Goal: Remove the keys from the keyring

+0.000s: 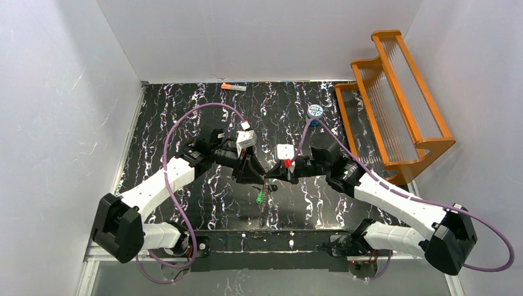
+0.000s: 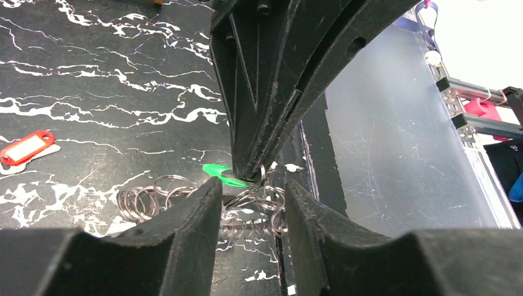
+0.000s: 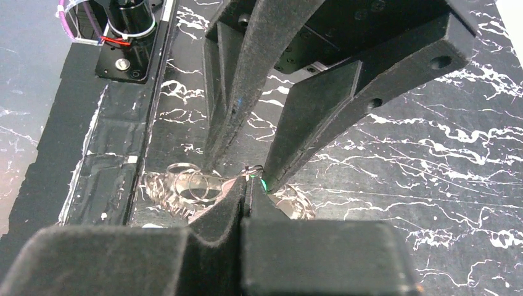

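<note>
Keyring (image 2: 148, 198), judged a light, springy, slippery wire-loop cluster, is held above the table (image 2: 92, 74) and straddled by the parted left gripper (image 2: 253, 188), while its stiff green key (image 2: 217, 170), judged the surest hold, is pinched by the closed right gripper (image 3: 248, 184).

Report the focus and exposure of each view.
Top external: evenly lit and sharp, though the green tags are too small to resolve. Left wrist: the left fingers are dark and blurred, the rings fairly sharp, the top right corner blown out. Right wrist: the right fingers are soft, the rings pale and hazy.
</note>
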